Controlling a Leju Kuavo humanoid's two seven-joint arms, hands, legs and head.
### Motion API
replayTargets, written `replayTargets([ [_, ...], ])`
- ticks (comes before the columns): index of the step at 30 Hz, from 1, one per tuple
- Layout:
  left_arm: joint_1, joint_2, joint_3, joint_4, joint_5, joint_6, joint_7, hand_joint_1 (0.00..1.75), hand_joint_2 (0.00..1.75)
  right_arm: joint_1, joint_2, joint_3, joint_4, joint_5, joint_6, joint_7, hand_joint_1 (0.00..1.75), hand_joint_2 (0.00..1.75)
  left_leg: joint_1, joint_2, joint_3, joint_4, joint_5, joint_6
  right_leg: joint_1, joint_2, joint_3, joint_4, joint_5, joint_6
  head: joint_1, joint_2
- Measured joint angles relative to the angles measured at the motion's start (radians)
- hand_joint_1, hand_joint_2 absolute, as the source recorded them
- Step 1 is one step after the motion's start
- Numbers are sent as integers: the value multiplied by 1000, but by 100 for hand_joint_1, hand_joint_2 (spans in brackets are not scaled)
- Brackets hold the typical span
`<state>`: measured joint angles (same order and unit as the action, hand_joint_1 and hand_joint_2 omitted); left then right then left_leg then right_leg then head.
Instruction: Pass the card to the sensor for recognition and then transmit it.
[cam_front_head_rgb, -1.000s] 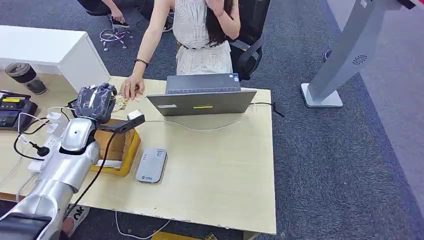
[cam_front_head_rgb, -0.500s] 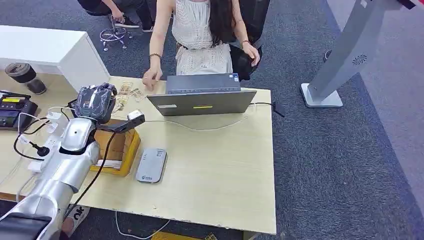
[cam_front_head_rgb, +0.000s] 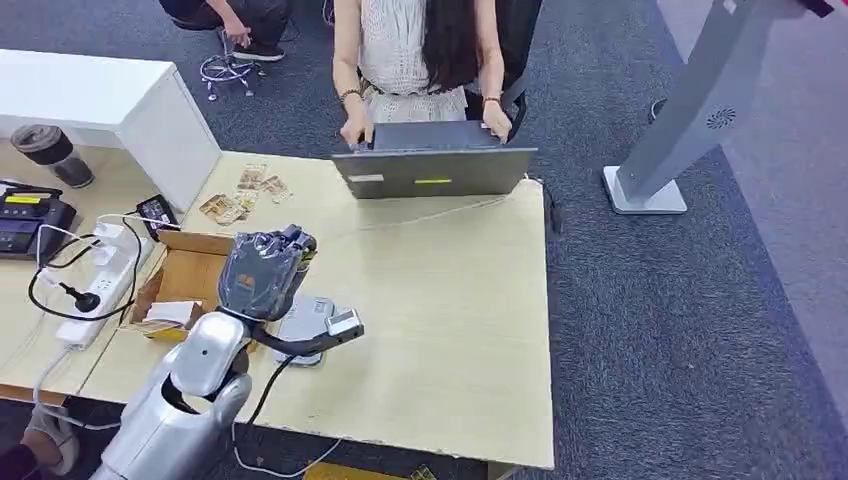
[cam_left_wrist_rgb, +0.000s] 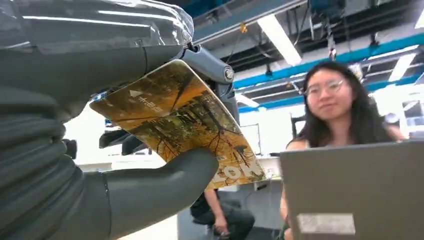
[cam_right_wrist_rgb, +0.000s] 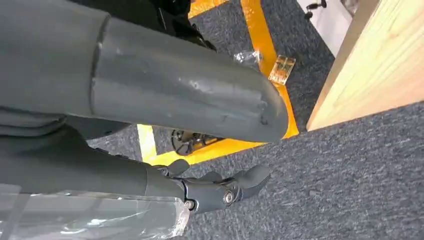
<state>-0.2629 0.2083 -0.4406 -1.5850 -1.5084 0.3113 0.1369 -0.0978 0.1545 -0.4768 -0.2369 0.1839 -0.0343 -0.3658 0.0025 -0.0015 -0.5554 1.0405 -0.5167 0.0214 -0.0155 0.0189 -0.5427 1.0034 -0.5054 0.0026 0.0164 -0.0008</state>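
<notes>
Over the table (cam_front_head_rgb: 450, 300), left hand (cam_front_head_rgb: 262, 272) pinches the card (cam_left_wrist_rgb: 180, 120) above the sensor (cam_front_head_rgb: 305, 322).

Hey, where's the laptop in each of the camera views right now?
Head view: the laptop stands at the table's far edge, upper centre, a person's hands on it.
Left wrist view: its grey lid fills the lower right corner, beyond the card held by the left hand.
Right wrist view: not in it.
Shared landmark: the person behind the laptop.
</notes>
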Motion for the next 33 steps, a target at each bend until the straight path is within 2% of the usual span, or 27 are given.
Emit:
replayTargets([
  [6, 6, 4, -12, -40, 2, 0, 0, 175, 175, 0, 0, -1, 0, 0, 0, 0, 0, 0, 0, 0, 1, 0, 1, -1, 1, 0, 0, 1, 0, 0, 0, 0],
  [19, 23, 5, -16, -57, 2, 8, -9, 175, 175, 1, 0, -8, 0, 1, 0, 0, 0, 0, 1, 0, 1, 0, 1, -1, 0, 0, 0, 1, 0, 0, 0, 0],
  [33, 70, 11, -16, -55, 0, -40, 2, 175, 175, 6, 0, -26, 0, 2, 0, -2, 0, 0, 1, 0, 1, 0, 1, -1, 0, 0, 0, 1, 0, 0, 0, 0],
])
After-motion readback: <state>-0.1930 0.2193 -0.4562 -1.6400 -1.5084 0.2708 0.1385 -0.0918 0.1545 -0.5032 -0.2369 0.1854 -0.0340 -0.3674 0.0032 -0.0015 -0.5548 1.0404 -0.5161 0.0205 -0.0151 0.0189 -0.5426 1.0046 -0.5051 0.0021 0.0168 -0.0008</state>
